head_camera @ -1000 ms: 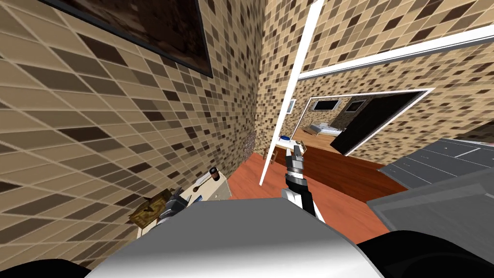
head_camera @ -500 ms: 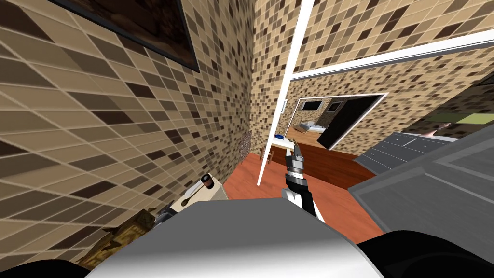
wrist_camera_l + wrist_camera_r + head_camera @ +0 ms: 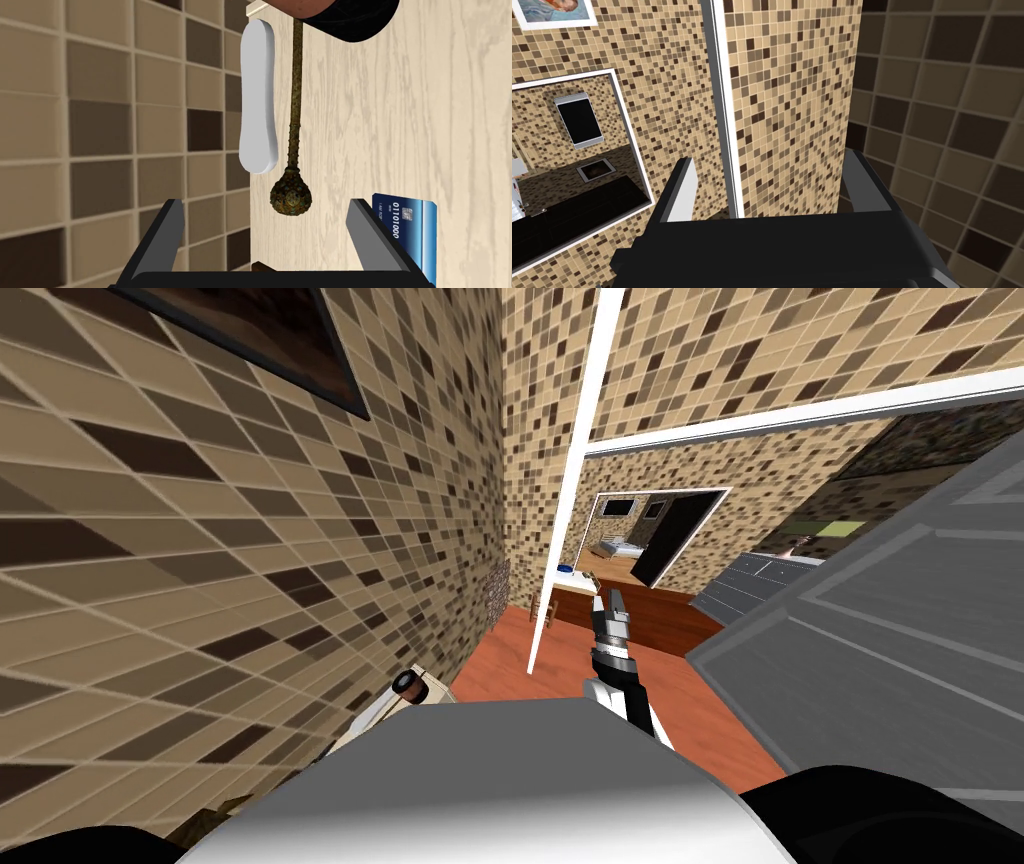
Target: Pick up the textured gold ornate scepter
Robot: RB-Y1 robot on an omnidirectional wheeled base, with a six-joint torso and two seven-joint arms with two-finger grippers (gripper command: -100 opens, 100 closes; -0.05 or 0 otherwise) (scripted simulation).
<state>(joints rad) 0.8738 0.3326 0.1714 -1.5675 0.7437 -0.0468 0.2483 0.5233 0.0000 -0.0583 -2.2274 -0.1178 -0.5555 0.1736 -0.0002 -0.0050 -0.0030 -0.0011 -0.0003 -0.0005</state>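
We swing right since earlier. Left pincer wide open, empty; scepter knob centred just ahead, shaft pointing away: lined up for grab. Right pincer open, idle.

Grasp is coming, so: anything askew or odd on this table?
Nothing is spilled or damaged. The white oblong piece beside the scepter seems to overhang the table edge, and the scepter's far end is hidden by a dark round object; whether they touch, I cannot tell.

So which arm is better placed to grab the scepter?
Left. The left claw, open, frames the knob of the scepter on the table; the right claw faces a tiled wall.
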